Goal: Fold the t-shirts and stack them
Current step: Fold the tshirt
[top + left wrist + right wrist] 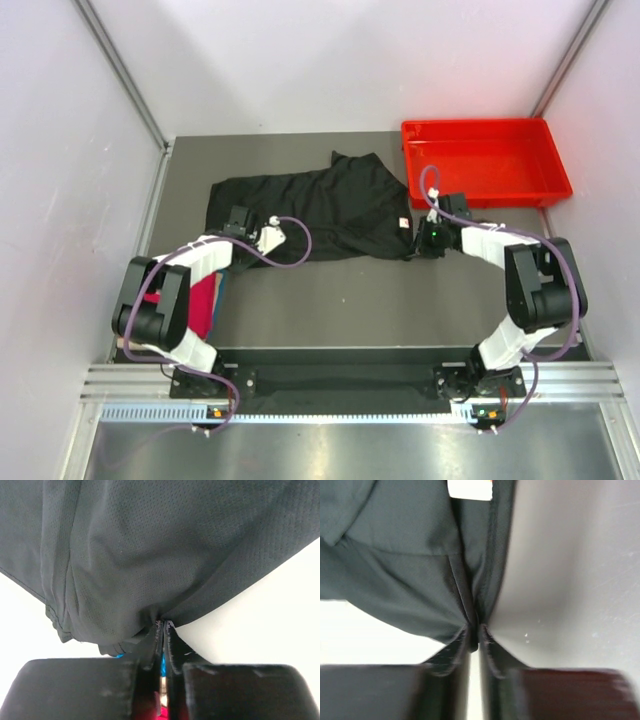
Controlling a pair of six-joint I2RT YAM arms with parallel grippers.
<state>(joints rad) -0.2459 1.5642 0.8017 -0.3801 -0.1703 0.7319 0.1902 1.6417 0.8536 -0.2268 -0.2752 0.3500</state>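
A plain black t-shirt [320, 205] lies spread and rumpled across the middle of the table. My left gripper [240, 222] is shut on its near left edge; in the left wrist view the fingertips [163, 624] pinch a fold of the black cloth [150, 545]. My right gripper [420, 243] is shut on its near right corner, and the right wrist view shows the black cloth [405, 570] bunched between the closed tips [477, 630]. A crimson red t-shirt [205, 300] lies under my left arm, with a sliver of blue cloth [162, 666] showing behind the left fingers.
A rigid red plastic tray [485, 160] stands at the back right, just beyond my right gripper. White walls close in the table on the left, right and back. A small white label [470, 489] is sewn to the black shirt near the right gripper.
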